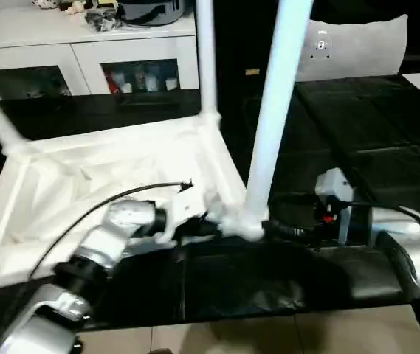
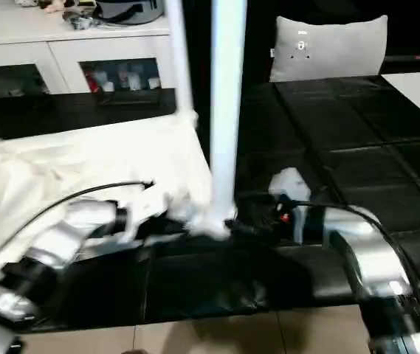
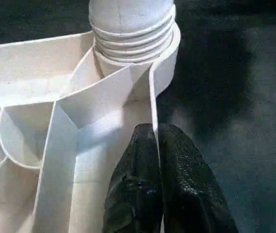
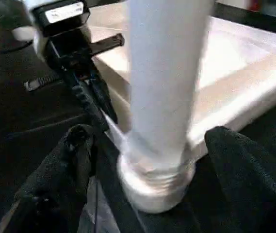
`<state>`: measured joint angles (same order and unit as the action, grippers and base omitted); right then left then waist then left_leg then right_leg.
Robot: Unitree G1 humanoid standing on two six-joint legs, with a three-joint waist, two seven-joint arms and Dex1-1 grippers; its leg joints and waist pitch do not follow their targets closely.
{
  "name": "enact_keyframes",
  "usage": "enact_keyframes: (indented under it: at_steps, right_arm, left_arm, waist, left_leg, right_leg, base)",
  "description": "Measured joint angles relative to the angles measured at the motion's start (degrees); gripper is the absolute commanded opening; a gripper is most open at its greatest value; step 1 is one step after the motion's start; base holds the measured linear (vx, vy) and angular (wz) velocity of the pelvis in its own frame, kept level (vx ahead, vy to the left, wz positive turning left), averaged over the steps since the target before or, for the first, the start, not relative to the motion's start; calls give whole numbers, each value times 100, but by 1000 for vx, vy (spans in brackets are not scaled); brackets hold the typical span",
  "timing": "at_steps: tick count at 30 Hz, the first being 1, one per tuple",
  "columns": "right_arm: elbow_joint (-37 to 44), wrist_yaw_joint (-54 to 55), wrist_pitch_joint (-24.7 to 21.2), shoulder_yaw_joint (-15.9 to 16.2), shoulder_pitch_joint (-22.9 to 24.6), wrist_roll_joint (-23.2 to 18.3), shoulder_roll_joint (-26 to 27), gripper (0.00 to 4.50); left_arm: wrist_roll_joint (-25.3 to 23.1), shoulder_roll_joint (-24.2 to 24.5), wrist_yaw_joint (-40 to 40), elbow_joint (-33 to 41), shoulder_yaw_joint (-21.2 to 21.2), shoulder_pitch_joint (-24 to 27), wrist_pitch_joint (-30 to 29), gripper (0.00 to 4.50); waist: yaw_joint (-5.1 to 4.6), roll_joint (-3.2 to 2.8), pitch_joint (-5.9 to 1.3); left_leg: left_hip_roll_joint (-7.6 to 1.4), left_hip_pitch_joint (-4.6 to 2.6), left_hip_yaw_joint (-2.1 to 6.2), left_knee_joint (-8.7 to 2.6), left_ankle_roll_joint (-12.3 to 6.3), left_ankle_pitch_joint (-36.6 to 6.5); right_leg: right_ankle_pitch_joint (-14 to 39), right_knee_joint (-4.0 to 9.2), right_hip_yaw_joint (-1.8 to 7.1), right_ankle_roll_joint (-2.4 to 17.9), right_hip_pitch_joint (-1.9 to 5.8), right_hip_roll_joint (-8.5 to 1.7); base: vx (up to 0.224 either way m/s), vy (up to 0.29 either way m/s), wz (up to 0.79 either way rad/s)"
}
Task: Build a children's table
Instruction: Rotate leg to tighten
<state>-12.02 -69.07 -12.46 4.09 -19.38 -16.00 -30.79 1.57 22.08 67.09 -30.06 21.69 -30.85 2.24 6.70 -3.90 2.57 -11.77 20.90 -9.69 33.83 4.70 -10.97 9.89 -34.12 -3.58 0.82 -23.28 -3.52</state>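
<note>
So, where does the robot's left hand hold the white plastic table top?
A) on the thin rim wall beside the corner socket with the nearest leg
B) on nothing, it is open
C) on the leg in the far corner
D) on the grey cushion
A: the left hand is shut on the thin rim wall of the white plastic table top, right beside the round corner socket holding the long white round leg.

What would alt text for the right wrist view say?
A white table leg stands in the corner socket of the upturned table top, between the right gripper's open black jaws. The left gripper rests on the top's edge.
</note>
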Motion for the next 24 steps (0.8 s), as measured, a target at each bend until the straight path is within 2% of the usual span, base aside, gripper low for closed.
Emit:
enact_keyframes:
  at_steps: [6, 9, 10, 12, 14, 16, 19, 20, 24]
  right_arm:
    - [-290, -852, 12, 336, -197, -77, -65, 307]
    - [-342, -1153, -86, 474, -290, -168, -63, 304]
    - [-378, -1209, -85, 530, -315, -173, -55, 277]
    - [-454, -1291, -59, 579, -351, -172, 6, 265]
    - [-517, -1338, -4, 620, -386, -168, 109, 261]
    - [-631, -1342, 59, 674, -433, -160, 218, 233]
    - [-668, -1351, 73, 718, -479, -148, 275, 222]
    - [-669, -1352, 75, 719, -479, -147, 277, 205]
    - [-681, -1354, 99, 721, -480, -139, 295, 193]
  left_arm:
    - [104, 375, 873, 130, 135, 16, 162, 0]
    - [114, 443, 1103, 171, 174, 13, 182, 0]
    - [118, 444, 1149, 172, 181, 14, 193, 0]
    - [131, 446, 1215, 174, 190, 11, 203, 0]
    - [157, 451, 1224, 174, 190, 6, 203, 0]
    - [158, 449, 1228, 174, 188, 5, 203, 0]
    - [156, 448, 1245, 174, 180, 5, 202, 0]
    - [155, 448, 1246, 174, 179, 5, 201, 0]
    - [147, 449, 1248, 173, 177, 6, 201, 0]
  waist:
    - [77, 32, 3]
    - [117, 48, 1]
    - [135, 57, 1]
    - [159, 68, 1]
    - [155, 70, 1]
    - [155, 70, 2]
    - [156, 70, 2]
    - [155, 70, 2]
    - [153, 70, 2]
  left_leg:
    - [-6, 7, -3, 10, 0, 1]
    - [-6, 6, -3, 13, 0, 1]
    - [-7, 5, -3, 13, 0, 1]
    - [-7, 6, -3, 13, 0, 1]
    - [-7, 6, -2, 16, 0, 1]
    - [-7, 6, -2, 18, 0, 1]
    - [-7, 6, -2, 18, 0, 1]
    - [-7, 5, -2, 18, 0, 1]
    - [-7, 3, -2, 19, 1, 2]
  right_leg:
    - [0, -8, -8, 1, 1, -8]
    - [-1, -10, -8, 1, 0, -8]
    - [-1, -11, -8, 1, 0, -8]
    - [-1, -12, -9, 1, 0, -8]
    - [-1, -14, -9, 1, 0, -9]
    - [-1, -18, -9, 1, 0, -9]
    - [0, -21, -9, 1, 0, -10]
    - [0, -22, -9, 1, 0, -10]
    - [0, -25, -9, 1, 0, -10]
  base:
    - [0, 0, 0]
    - [0, 0, 0]
    - [0, 0, 0]
    - [0, 0, 0]
    - [0, 0, 0]
    - [0, 0, 0]
    - [0, 0, 0]
    - [0, 0, 0]
    - [0, 0, 0]
